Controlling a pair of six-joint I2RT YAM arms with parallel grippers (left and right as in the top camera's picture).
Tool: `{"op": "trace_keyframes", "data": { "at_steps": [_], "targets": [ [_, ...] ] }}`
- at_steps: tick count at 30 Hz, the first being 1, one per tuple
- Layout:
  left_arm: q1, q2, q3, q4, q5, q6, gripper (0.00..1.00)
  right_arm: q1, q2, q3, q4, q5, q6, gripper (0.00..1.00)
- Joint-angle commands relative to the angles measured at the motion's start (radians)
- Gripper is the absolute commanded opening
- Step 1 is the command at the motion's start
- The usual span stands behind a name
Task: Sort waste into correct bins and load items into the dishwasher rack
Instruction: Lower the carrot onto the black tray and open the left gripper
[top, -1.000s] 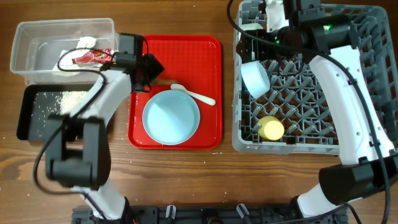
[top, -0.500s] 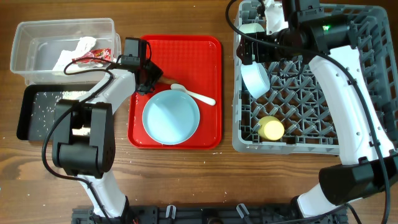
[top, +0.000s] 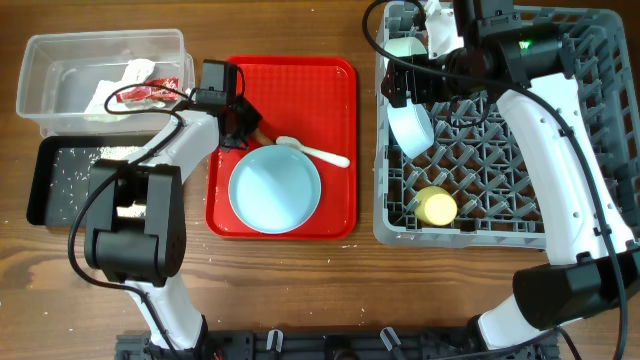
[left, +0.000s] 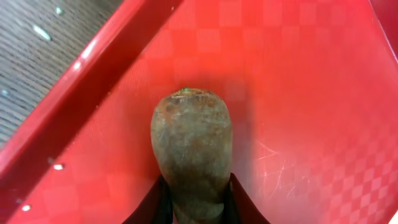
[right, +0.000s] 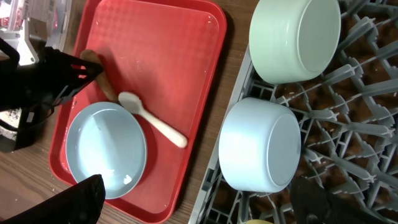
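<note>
Two bowls (top: 410, 125) and a yellow cup (top: 436, 206) sit in the rack (top: 590, 150) at right, below the spread, empty right end effector (top: 432, 38). The left end effector (left: 194, 205) clamps the brown stick (left: 191, 149) on the red tray (top: 300, 80), above the plate (top: 275, 188).

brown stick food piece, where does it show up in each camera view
Overhead: the brown stick lies at the upper left of the red tray, at the tip of the left gripper.
Left wrist: the brown stick fills the centre, its near end between the gripper's fingers.
Right wrist: the brown stick is at upper left, just above the white spoon.
Shared landmark: the red tray.
</note>
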Motion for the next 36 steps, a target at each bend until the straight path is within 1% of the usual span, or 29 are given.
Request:
{"op": "trace_keyframes", "data": {
  "at_steps": [1, 5, 7, 8, 9, 10, 11, 13, 15, 17, 19, 21, 24, 28, 31, 33, 34, 35, 36],
  "targets": [
    [-0.002, -0.114, 0.046, -0.009, -0.032, 0.102, 0.12, 0.002, -0.003, -0.002, -0.001, 0.008, -0.021, 0.96],
    [-0.001, -0.238, 0.047, -0.010, -0.036, 0.102, 0.12, 0.002, -0.003, -0.002, 0.003, 0.008, -0.021, 0.96],
    [0.000, -0.301, 0.047, -0.039, -0.063, 0.102, 0.12, 0.002, -0.003, -0.002, 0.003, 0.008, -0.021, 0.96],
    [0.003, -0.341, 0.047, -0.080, -0.101, 0.102, 0.12, 0.002, -0.003, -0.002, 0.002, 0.008, -0.021, 0.96],
    [0.014, -0.397, 0.047, -0.166, -0.195, 0.102, 0.11, 0.002, -0.003, -0.002, 0.001, 0.008, -0.021, 0.96],
    [0.043, -0.463, 0.047, -0.283, -0.309, 0.100, 0.09, 0.002, -0.003, -0.002, -0.003, 0.008, -0.021, 0.96],
    [0.065, -0.496, 0.047, -0.348, -0.359, 0.093, 0.09, 0.002, -0.003, -0.002, -0.006, 0.008, -0.021, 0.96],
    [0.148, -0.566, 0.047, -0.483, -0.425, 0.093, 0.08, 0.002, -0.003, -0.002, -0.010, 0.008, -0.020, 0.96],
    [0.253, -0.594, 0.046, -0.561, -0.428, 0.093, 0.06, 0.002, -0.003, -0.002, -0.008, 0.006, -0.017, 0.96],
    [0.349, -0.584, 0.041, -0.581, -0.419, 0.093, 0.06, 0.002, -0.003, -0.002, 0.001, -0.022, -0.018, 0.96],
    [0.444, -0.547, 0.027, -0.558, -0.380, 0.094, 0.07, 0.007, -0.003, -0.002, 0.019, -0.109, -0.021, 0.96],
    [0.499, -0.497, 0.025, -0.547, -0.365, 0.093, 0.06, 0.026, -0.003, -0.003, 0.038, -0.156, -0.021, 0.95],
    [0.550, -0.393, 0.025, -0.526, -0.331, 0.093, 0.04, 0.087, 0.000, -0.005, 0.068, -0.160, -0.019, 0.95],
    [0.569, -0.239, 0.025, -0.508, -0.303, 0.094, 0.04, 0.208, 0.034, -0.007, 0.090, -0.153, -0.008, 0.93],
    [0.569, -0.153, 0.025, -0.506, -0.303, 0.094, 0.05, 0.282, 0.063, -0.031, 0.105, -0.082, 0.076, 0.94],
    [0.569, -0.126, 0.025, -0.503, -0.304, 0.095, 0.09, 0.309, 0.089, -0.035, 0.100, -0.065, 0.119, 0.93],
    [0.569, -0.119, 0.025, -0.502, -0.304, 0.095, 0.17, 0.326, 0.112, -0.035, 0.093, -0.066, 0.150, 0.93],
    [0.569, -0.119, 0.025, -0.501, -0.304, 0.095, 0.31, 0.334, 0.126, -0.035, 0.089, -0.065, 0.164, 0.93],
    [0.569, -0.119, 0.025, -0.495, -0.305, 0.095, 0.41, 0.343, 0.142, -0.036, 0.080, -0.066, 0.168, 0.93]
  ]
}}
